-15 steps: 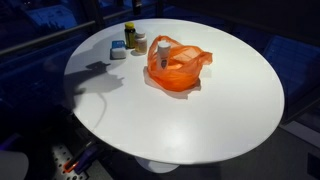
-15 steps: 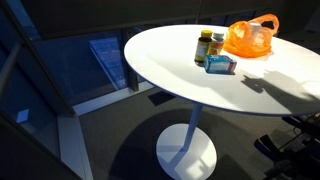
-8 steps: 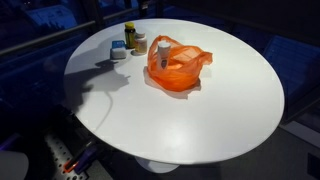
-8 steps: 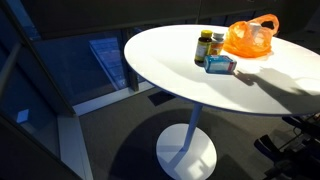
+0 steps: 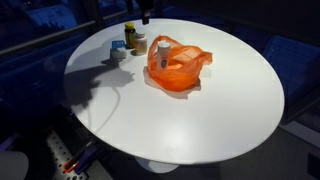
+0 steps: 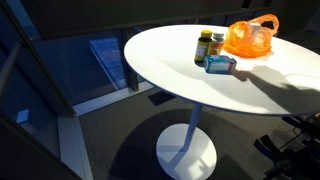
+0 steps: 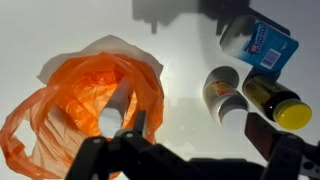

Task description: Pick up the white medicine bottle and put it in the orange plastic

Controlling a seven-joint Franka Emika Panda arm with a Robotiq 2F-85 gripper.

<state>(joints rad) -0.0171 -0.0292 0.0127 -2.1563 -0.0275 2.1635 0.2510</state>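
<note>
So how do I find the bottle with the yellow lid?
Look at the big round white table, then at the little group of things beside the orange bag. There are two bottles and a blue and white box; yours is the dark bottle, the only one with a bright yellow lid, while the other bottle has a white cap.

- no word, brand or number can be read in any view.
- the blue box (image 7: 264, 45) on the table (image 7: 60, 30) carries a white patch of print, too blurred to read.
- the white-capped bottle (image 7: 224, 93) and the yellow-capped bottle (image 7: 276, 105) wear labels; their lettering is too small to tell.
</note>
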